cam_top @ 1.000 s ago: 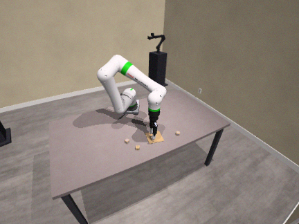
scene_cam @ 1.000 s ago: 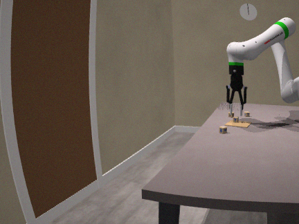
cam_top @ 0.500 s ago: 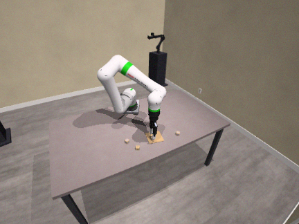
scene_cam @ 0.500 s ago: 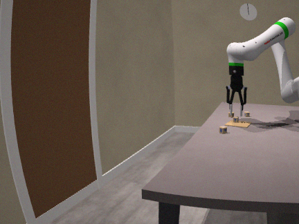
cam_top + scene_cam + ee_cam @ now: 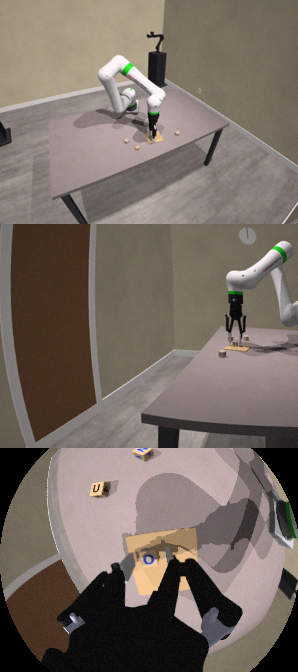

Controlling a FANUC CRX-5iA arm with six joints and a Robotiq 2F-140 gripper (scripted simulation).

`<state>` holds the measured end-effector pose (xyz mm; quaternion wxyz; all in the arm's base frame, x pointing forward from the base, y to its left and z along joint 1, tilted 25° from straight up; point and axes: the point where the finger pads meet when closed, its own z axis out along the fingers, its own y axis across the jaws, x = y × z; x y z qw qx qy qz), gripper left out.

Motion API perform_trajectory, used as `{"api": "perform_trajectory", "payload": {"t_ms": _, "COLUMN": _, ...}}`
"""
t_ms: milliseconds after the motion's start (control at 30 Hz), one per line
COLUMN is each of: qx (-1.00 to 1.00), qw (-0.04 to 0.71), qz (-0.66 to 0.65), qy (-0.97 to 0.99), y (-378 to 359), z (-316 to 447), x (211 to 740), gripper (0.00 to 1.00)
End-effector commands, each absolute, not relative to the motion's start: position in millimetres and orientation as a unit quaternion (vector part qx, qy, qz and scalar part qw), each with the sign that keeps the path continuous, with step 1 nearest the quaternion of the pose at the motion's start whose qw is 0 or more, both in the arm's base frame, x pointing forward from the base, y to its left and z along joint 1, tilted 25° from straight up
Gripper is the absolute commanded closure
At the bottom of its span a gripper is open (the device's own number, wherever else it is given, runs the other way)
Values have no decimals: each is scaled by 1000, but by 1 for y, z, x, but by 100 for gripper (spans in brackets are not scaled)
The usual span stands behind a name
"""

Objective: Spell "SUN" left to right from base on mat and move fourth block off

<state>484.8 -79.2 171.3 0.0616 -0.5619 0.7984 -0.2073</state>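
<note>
A tan mat lies on the table near its front edge. One letter block lies on the mat; its blue letter is an O. My gripper points straight down over this block, with its fingers partly open on either side and the block between them, not yet gripped. A block with the letter U and a second block lie off the mat on the table. A further block lies off the mat on its other side.
The grey table carries the robot base at its back. A black pedestal with a small arm stands on the floor behind the table. The table's front edge is close to the mat.
</note>
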Motion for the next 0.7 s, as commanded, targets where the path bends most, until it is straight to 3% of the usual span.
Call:
{"api": "perform_trajectory", "payload": {"t_ms": 0, "qx": -562, "qw": 62, "qz": -208, "qy": 798, "y": -81, "z": 166, "x": 487, "gripper": 60}}
{"api": "perform_trajectory", "payload": {"t_ms": 567, "qx": -562, "qw": 62, "qz": -208, "qy": 798, "y": -82, "z": 163, "x": 488, "gripper": 60}}
{"api": "perform_trajectory", "payload": {"t_ms": 600, "qx": -562, "qw": 62, "qz": -208, "qy": 798, "y": -82, "z": 163, "x": 488, "gripper": 72}}
{"api": "perform_trajectory", "payload": {"t_ms": 667, "qx": -562, "qw": 62, "qz": -208, "qy": 798, "y": -82, "z": 163, "x": 488, "gripper": 72}}
